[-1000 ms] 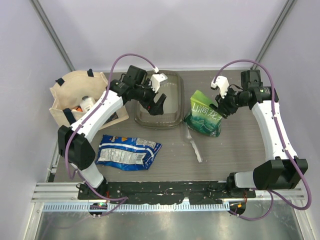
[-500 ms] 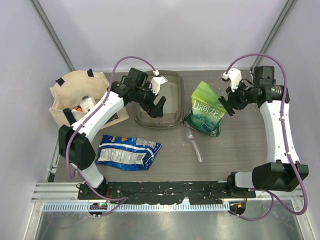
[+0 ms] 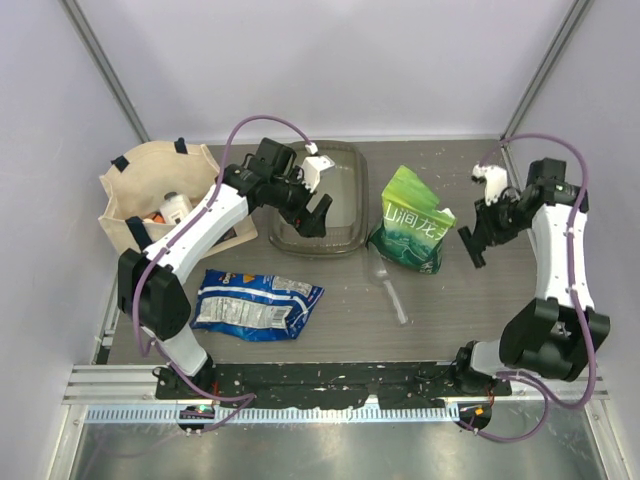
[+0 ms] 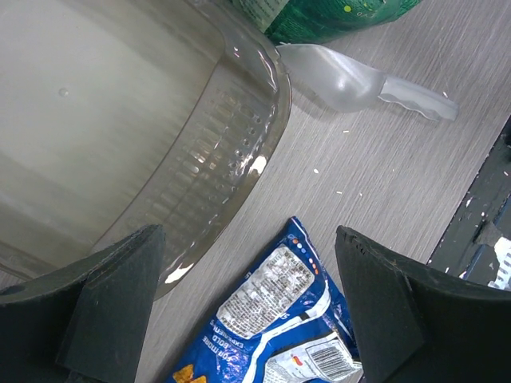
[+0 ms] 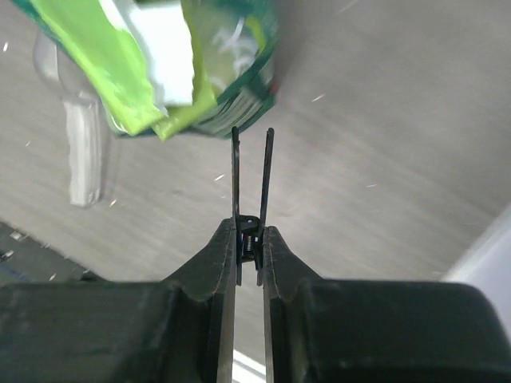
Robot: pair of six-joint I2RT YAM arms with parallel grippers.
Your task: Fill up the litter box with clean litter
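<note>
The litter box [image 3: 345,195] is a smoky translucent tray at the back centre and holds no litter; its near corner fills the left wrist view [image 4: 120,120]. No loose clean litter is in view. A green-and-white bag [image 3: 408,232] stands to the right of the box, its top showing in the right wrist view [image 5: 160,56]. My left gripper [image 3: 316,213] is open and empty above the box's near rim [image 4: 247,263]. My right gripper [image 3: 470,243] is to the right of the bag, apart from it, shut on a thin black clip [image 5: 251,183].
A clear plastic scoop [image 3: 390,290] lies in front of the bag, also in the left wrist view [image 4: 359,80]. A blue crinkly packet [image 3: 255,303] lies at the front left [image 4: 279,319]. A beige tote bag [image 3: 150,190] stands at the back left. Small crumbs dot the table.
My right gripper has pulled away from the bag's top, moving right and toward the front, with the black clip in it. The left arm has barely moved.
</note>
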